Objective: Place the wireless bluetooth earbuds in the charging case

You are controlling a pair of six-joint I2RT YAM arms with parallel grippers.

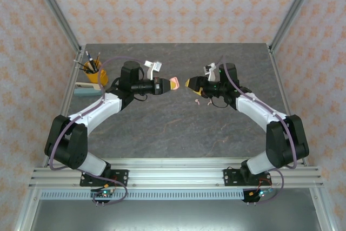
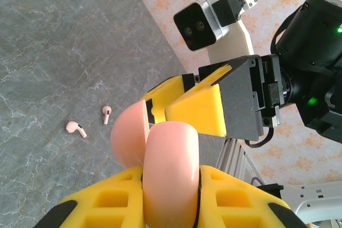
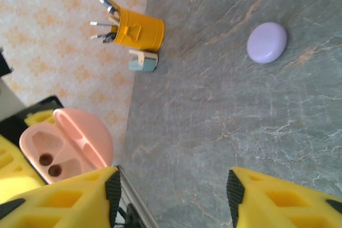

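A salmon-pink round charging case (image 1: 174, 84) hangs above the table's middle, with my left gripper (image 1: 166, 85) shut on it. In the left wrist view the case body (image 2: 171, 169) sits clamped between the yellow fingers, its lid (image 2: 127, 134) swung open. The right wrist view looks into the open case (image 3: 59, 150) and its two sockets. My right gripper (image 1: 190, 84) faces the case from close by, and in its own view it (image 3: 173, 190) is open with nothing between its fingers. Two pink earbuds (image 2: 76, 128) (image 2: 106, 114) lie on the table below, just under the right gripper (image 1: 198, 101) (image 1: 208, 103).
A closed lilac round case (image 3: 266, 42) lies on the grey tabletop. A yellow cup of pens (image 1: 93, 74) and a small teal box (image 1: 86, 88) stand at the left edge. Metal frame posts rise at the back corners.
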